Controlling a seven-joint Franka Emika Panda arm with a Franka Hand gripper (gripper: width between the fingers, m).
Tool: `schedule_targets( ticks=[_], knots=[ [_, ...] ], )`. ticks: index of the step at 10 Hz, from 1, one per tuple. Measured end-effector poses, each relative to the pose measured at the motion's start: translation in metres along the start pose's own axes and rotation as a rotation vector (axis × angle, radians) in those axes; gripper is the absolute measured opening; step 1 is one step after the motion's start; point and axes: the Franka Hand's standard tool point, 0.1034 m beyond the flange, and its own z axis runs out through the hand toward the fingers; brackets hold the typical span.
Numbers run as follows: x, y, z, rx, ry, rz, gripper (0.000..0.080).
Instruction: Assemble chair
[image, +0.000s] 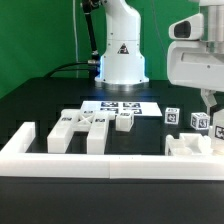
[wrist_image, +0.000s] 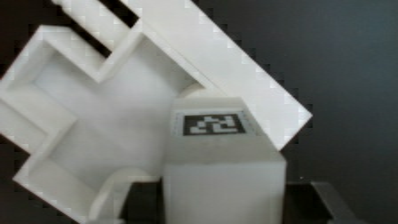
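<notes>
Gripper (image: 206, 108) sits at 3 o'clock in the exterior view, jaws clamped on a tagged white leg (wrist_image: 222, 150) — in the wrist view the leg fills the gap between them. Under the leg lies a white frame part (wrist_image: 80, 90), near the border wall (image: 100, 160). Loose chair parts (image: 95, 125) lie mid-table — at 6 o'clock of the marker board (image: 125, 105).
</notes>
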Motion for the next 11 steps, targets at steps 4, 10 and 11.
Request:
schedule_targets(
  ticks=[4,10,11],
  knots=[
    [-0.001,-0.0005,0.0002,0.005,-0.009,0.215,0.0363],
    [-0.0073,-0.0037,-0.0004,0.006,-0.01,-0.063,0.0648],
    [-0.0077,-0.0043,-0.0005,0.007,-0.009,-0.172,0.0648]
  ],
)
